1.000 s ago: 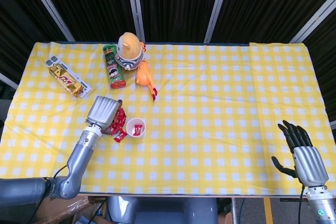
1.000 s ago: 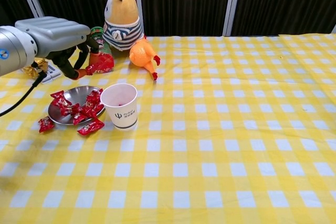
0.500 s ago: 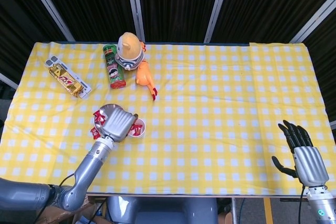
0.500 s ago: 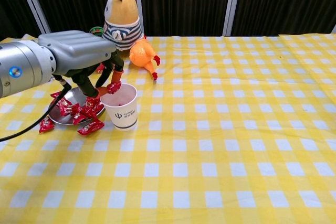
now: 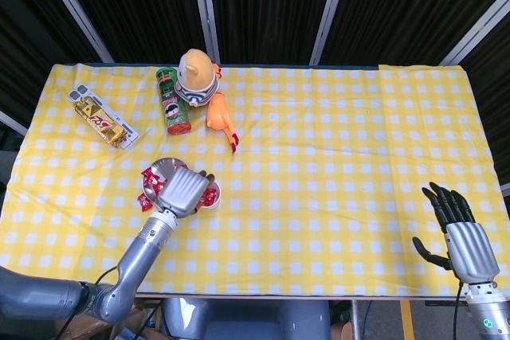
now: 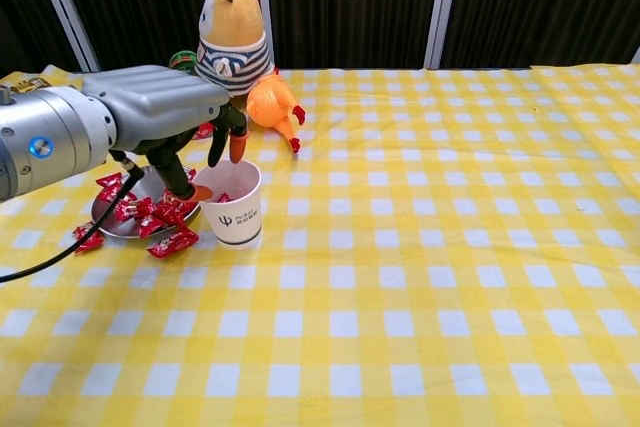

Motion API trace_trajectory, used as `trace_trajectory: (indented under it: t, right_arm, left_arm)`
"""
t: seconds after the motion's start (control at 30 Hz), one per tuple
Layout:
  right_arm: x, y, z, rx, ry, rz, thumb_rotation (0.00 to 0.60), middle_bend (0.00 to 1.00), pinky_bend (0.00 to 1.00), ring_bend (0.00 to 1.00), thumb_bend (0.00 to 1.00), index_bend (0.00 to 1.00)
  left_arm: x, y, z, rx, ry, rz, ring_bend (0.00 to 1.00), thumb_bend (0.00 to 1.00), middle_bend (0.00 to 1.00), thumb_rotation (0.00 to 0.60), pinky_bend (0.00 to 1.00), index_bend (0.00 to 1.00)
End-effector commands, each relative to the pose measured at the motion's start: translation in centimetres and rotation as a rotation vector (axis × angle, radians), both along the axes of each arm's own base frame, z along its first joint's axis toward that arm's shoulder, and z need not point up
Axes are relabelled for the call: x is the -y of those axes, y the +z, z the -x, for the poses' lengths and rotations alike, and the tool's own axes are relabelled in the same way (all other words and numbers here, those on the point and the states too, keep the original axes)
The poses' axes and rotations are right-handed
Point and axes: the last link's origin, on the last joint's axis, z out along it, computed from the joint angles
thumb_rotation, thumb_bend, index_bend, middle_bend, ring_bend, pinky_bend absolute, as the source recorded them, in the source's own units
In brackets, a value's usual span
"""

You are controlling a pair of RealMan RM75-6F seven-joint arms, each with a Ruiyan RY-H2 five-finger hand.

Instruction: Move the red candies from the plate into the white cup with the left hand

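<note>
Now the left hand (image 6: 165, 112) hovers over the white cup (image 6: 229, 205), fingers (image 6: 236, 142) spread, holding nothing; red candies (image 6: 150, 215) lie on the plate (image 6: 110, 224) beside it.

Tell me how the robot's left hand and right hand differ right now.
The left hand hangs over the white cup beside the plate, fingers pointing down at the cup's mouth; the right hand sits at the near table edge, fingers up and spread, away from everything. The left holds no candy; the right is empty. Both are grey with dark fingers.
</note>
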Motion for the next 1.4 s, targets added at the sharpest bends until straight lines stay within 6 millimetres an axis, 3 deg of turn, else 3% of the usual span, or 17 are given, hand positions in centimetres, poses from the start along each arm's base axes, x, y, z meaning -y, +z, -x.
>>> trace_trajectory:
  t: [0.03, 0.27, 0.63, 0.97, 1.4]
  right_arm:
    - [0.0, 0.0, 0.0, -0.001, 0.0, 0.0, 0.6, 0.0, 0.0, 0.0, 0.39, 0.0]
    - [0.0, 0.0, 0.0, -0.002, -0.001, 0.003, 0.6, 0.0, 0.0, 0.0, 0.39, 0.0]
    - [0.0, 0.0, 0.0, 0.0, -0.003, 0.002, 0.6, 0.0, 0.0, 0.0, 0.39, 0.0]
    - [0.1, -0.1, 0.0, 0.002, -0.006, 0.0, 0.6, 0.0, 0.0, 0.0, 0.39, 0.0]
    - [0.2, 0.0, 0.1, 0.006, -0.014, -0.001, 0.6, 0.0, 0.0, 0.0, 0.39, 0.0]
  left_arm:
    - [-0.1, 0.4, 0.0, 0.009, -0.001, -0.01, 0.73, 0.3, 0.43, 0.6, 0.84, 0.37]
    - [-0.5, 1.5, 0.7, 0.018, 0.019, -0.038, 0.73, 0.29, 0.43, 0.6, 0.84, 0.37]
    - [-1.9, 2.8, 4.9, -0.085, 0.101, -0.081, 0.73, 0.24, 0.33, 0.6, 0.84, 0.31]
    - [-3.7, 1.3, 7.5, -0.126, 0.183, -0.075, 0.73, 0.24, 0.27, 0.6, 0.84, 0.28]
    - [-4.4, -1.6, 7.9, -0.156, 0.189, -0.023, 0.73, 0.24, 0.25, 0.6, 0.84, 0.27]
